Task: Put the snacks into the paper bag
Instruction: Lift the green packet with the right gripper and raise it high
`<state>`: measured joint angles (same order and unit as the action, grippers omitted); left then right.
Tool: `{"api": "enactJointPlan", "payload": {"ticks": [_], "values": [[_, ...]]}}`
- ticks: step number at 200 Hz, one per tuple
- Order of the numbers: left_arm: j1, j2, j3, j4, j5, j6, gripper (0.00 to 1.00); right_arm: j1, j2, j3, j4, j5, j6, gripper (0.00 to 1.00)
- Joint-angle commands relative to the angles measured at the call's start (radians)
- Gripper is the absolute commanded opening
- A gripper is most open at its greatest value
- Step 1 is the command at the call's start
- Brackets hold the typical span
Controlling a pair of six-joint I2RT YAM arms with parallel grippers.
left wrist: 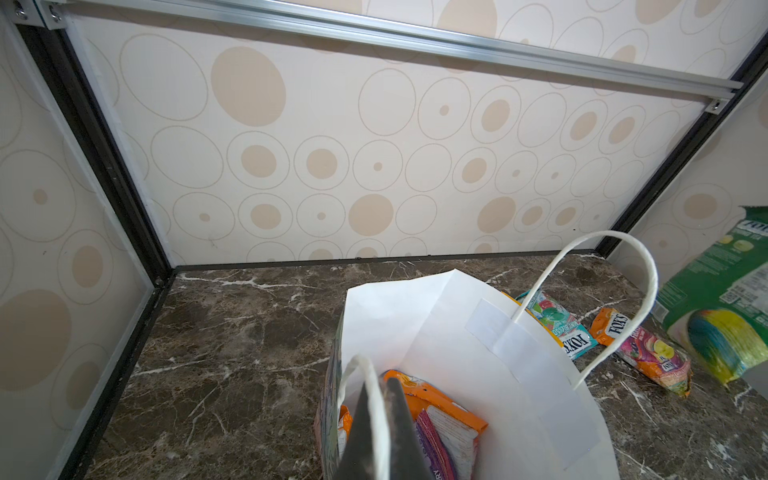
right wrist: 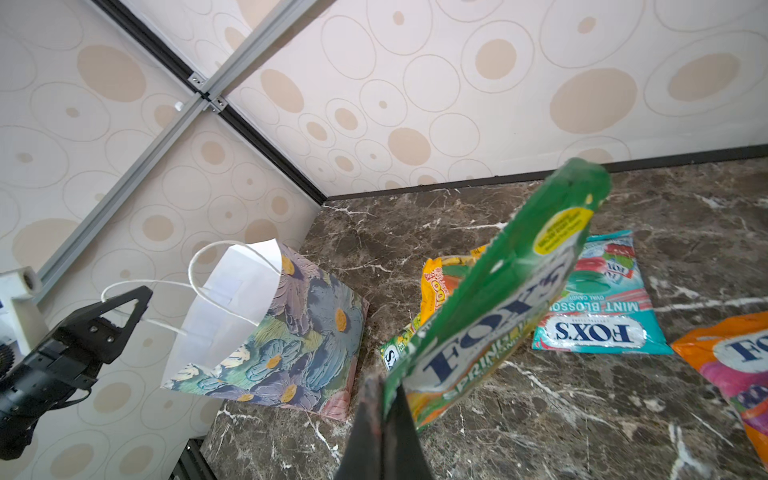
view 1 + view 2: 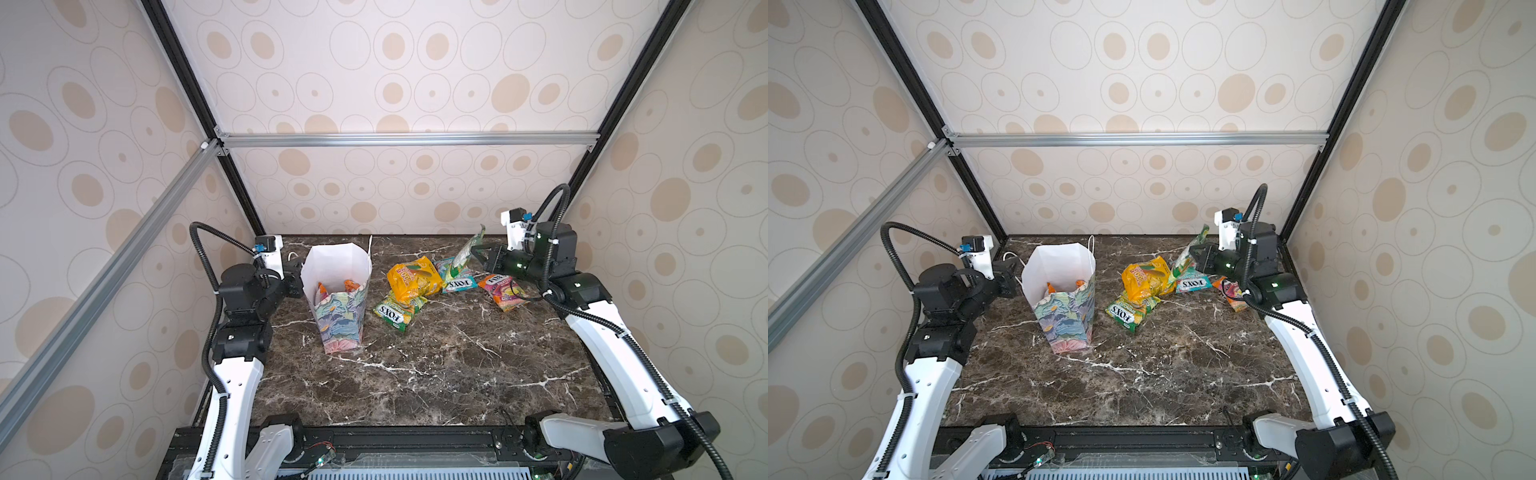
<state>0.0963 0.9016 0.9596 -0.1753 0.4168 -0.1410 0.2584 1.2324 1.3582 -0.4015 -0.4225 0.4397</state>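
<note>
The right gripper [image 2: 384, 386] is clenched on one long side edge of a green FOX'S Spring Tea packet [image 2: 498, 307]. The packet's long axis runs across the jaws, one end above them and the other slanting down to the left, clear of the marble table [image 3: 415, 374]. The paper bag [image 3: 340, 320] stands upright well to this gripper's left, mouth open, beyond the yellow packet [image 3: 413, 278] and teal Mint Blossom packet [image 3: 457, 282]. The left gripper [image 1: 380, 388], just beside the bag, pinches its near cord handle [image 1: 376, 411]. The carry likely goes leftward over the pile.
</note>
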Motion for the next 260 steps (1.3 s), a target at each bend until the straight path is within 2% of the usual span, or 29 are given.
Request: {"api": "enactJointPlan", "payload": {"ticks": [1,119,178,225,260], "values": [[0.009,-0.022,0.026,0.038,0.007,0.014,0.0,0.041,0.011,0.071,0.021,-0.002,-0.033,0.0],[0.009,-0.017,0.027,0.036,0.005,0.016,0.0,0.203,0.196,0.399,0.026,-0.002,-0.077,0.0],[0.009,-0.014,0.028,0.03,0.002,0.015,0.0,0.275,0.369,0.655,0.038,-0.008,-0.075,0.0],[0.009,-0.016,0.027,0.031,0.002,0.017,0.0,0.3,0.52,0.892,-0.08,-0.035,-0.095,0.0],[0.008,-0.014,0.029,0.03,0.005,0.015,0.0,0.324,0.587,1.011,-0.073,-0.038,-0.088,0.0]]}}
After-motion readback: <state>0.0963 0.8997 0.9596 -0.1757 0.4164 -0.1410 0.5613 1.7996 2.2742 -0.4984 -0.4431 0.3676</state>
